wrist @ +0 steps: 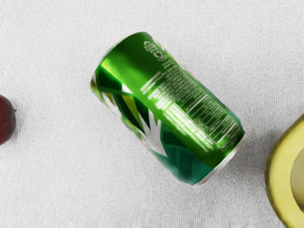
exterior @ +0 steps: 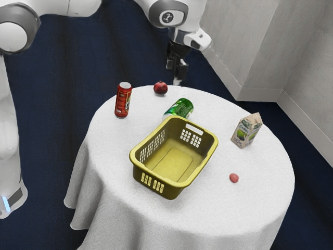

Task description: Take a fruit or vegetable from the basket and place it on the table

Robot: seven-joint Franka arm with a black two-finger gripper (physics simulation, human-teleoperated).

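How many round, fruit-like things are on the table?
2: a dark red one near the green can, and a small pink one near the basket. The basket could hide another.

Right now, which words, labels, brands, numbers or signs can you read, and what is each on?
No word, brand or number is legible.
Shiny green metal can: print too blurred; one sign resembles looped arrows.
Upright red cylindrical container: lettering too small.
Beige carton with green pictures: lettering too small.
White robot arm: pale emblem on a dark disc, no readable word.
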